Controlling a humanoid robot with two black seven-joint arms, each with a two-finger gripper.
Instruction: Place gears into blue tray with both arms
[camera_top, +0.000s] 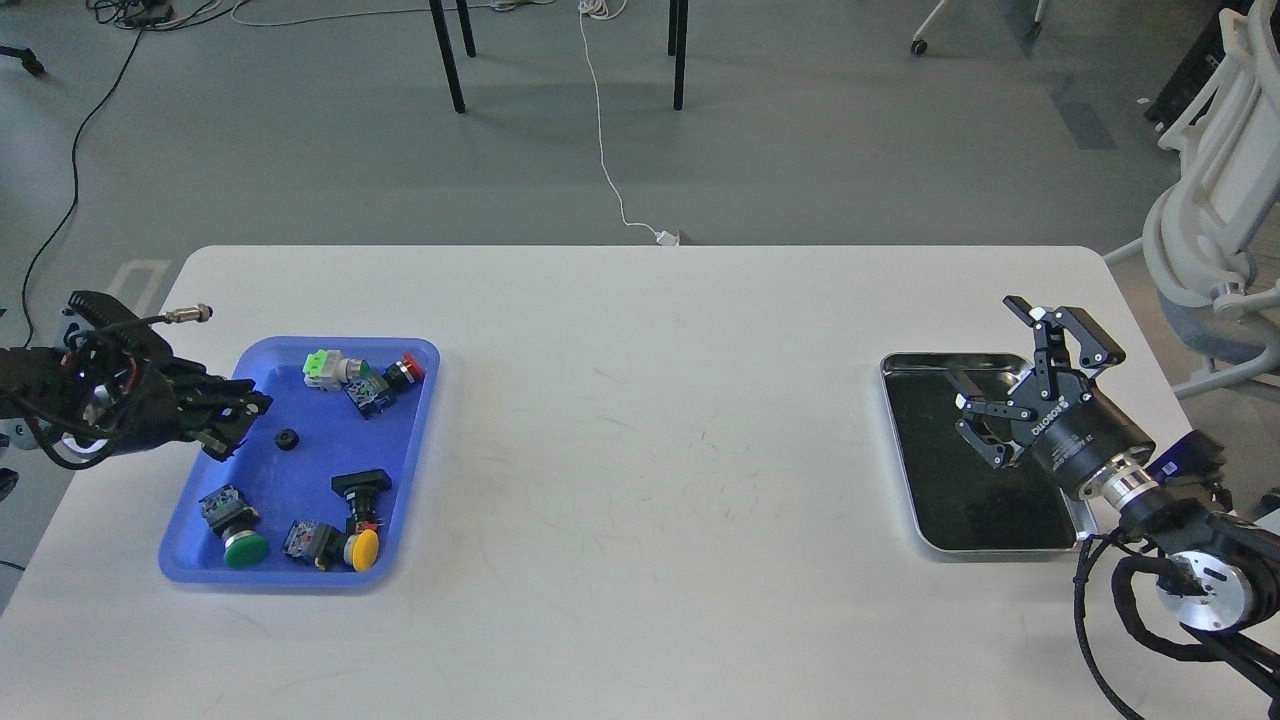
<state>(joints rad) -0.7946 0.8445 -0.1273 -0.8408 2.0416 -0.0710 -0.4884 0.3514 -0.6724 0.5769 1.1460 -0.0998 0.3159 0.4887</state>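
Observation:
One gear (288, 438), a tiny black ring, lies on the floor of the blue tray (428, 408) at the table's left, in its upper-middle part. My left gripper (240, 424) hovers at the tray's left rim, just left of the gear, open and with nothing between its fingers. At the far right, my right gripper (995, 358) is spread wide open above the silver metal tray (905, 362) with a black inside. No gear shows in that tray or in the right fingers.
Several push-button switches share the blue tray: a green cap (243, 548), a yellow cap (362, 548), a red cap (408, 368) and a light-green part (320, 365). A white office chair (1215, 200) stands off the table's right side.

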